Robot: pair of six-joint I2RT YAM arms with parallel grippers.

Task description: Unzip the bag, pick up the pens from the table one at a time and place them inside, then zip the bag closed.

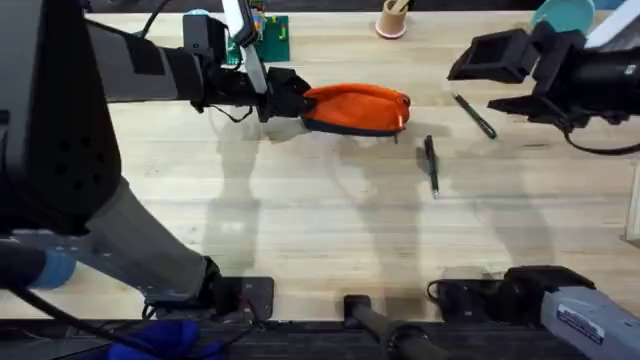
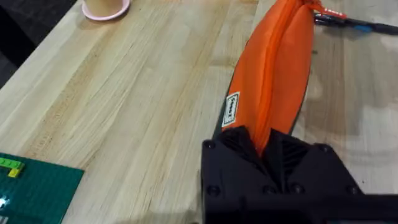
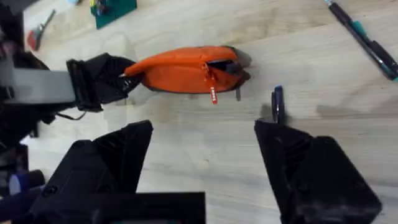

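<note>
The orange bag (image 1: 355, 108) lies on the table (image 1: 300, 220) at the back middle. My left gripper (image 1: 285, 100) is shut on the bag's left end; in the left wrist view its fingers (image 2: 267, 149) pinch the fabric of the bag (image 2: 273, 74). In the right wrist view the bag (image 3: 186, 70) shows a red pull tab (image 3: 212, 93) and a dark gap along the zipper near its right end. A black pen with a bluish part (image 1: 431, 165) lies right of the bag, and a greenish pen (image 1: 474, 115) farther right. My right gripper (image 1: 492, 80) hovers open, near both pens.
A pink cup (image 1: 392, 20) stands at the back edge, with a green board (image 1: 262, 38) to its left. A teal object (image 1: 565, 12) sits at the back right. A red-handled tool (image 3: 38, 34) lies near the green board (image 3: 112, 9).
</note>
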